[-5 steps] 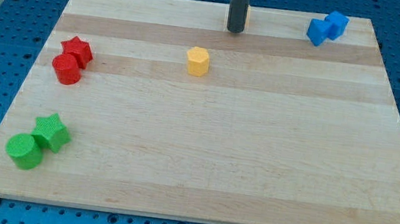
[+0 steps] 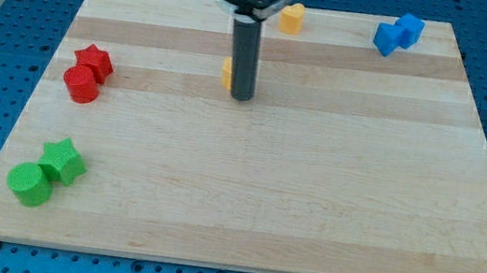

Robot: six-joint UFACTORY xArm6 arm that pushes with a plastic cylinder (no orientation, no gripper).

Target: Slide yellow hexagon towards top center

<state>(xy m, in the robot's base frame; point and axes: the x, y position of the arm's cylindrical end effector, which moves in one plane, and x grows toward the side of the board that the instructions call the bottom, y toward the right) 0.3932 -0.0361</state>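
Observation:
The yellow hexagon (image 2: 227, 73) lies on the wooden board (image 2: 244, 203) above its middle, mostly hidden behind my rod; only its left edge shows. My tip (image 2: 242, 96) rests on the board just below and right of the hexagon, touching or nearly touching it. A second yellow block (image 2: 291, 17), shape unclear, sits near the board's top edge, right of centre.
A red star (image 2: 94, 61) and red cylinder (image 2: 80, 85) sit at the left. A green star (image 2: 63, 160) and green cylinder (image 2: 30, 184) sit at the bottom left. Two blue blocks (image 2: 398, 34) sit at the top right.
My rod has moved from the top edge down towards the view's bottom and slightly left, now covering most of the yellow hexagon. The second yellow block is uncovered.

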